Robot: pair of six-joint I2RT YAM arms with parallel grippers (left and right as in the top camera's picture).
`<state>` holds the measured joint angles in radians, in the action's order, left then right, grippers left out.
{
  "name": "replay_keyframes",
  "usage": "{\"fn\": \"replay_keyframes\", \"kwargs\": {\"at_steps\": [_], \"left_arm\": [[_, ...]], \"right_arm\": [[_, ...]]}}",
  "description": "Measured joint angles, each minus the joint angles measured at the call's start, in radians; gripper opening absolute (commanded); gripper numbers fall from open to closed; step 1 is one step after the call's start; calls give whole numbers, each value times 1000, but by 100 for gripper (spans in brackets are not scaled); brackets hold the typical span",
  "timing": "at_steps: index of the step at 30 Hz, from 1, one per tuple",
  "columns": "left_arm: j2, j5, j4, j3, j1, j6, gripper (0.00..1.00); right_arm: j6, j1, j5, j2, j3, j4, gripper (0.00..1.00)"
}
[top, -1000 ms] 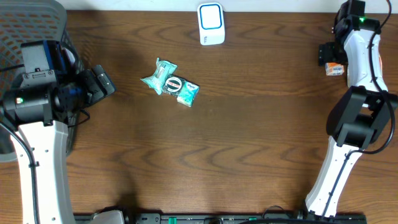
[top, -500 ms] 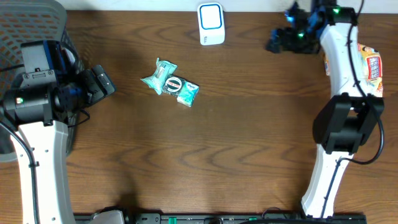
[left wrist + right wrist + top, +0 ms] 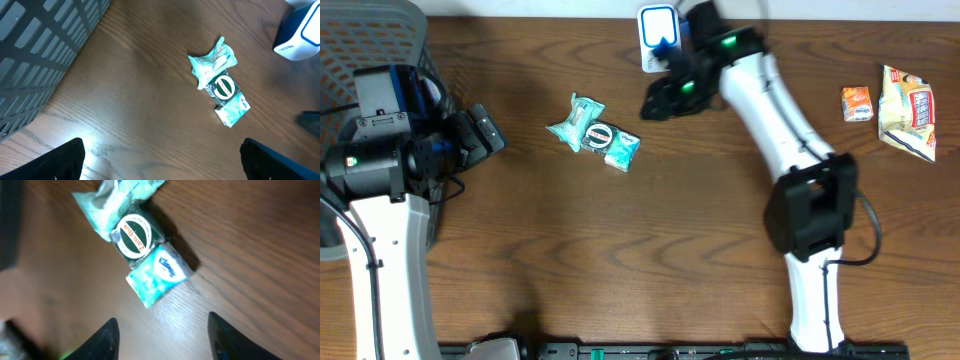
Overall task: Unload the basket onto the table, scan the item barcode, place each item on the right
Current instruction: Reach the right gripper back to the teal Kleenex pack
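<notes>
Crumpled teal bundle (image 3: 593, 134) with round Zam-Buk label (image 3: 134, 234); left fingers (image 3: 65, 160) spread, right fingers (image 3: 107, 337) half open, both empty.

open table (image 3: 620, 250) around packets (image 3: 592, 132)

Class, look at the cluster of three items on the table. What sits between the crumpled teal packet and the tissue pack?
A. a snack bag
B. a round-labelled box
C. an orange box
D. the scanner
B: the right wrist view shows the round-labelled box between the teal packet and the tissue pack, touching both. The orange box and snack bag lie apart, far to the right.
</notes>
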<state>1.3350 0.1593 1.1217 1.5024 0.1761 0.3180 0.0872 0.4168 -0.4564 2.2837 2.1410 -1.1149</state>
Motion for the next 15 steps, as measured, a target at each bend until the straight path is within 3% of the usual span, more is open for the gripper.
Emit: {"fn": "replay_keyframes", "kwargs": {"at_steps": [9, 15], "left_arm": [[0, 0, 0, 0, 0, 0, 98], [0, 0, 0, 0, 0, 0, 98]], "right_arm": [[236, 223, 288, 0, -127, 234, 37], [310, 312, 394, 0, -246, 398, 29]]}}
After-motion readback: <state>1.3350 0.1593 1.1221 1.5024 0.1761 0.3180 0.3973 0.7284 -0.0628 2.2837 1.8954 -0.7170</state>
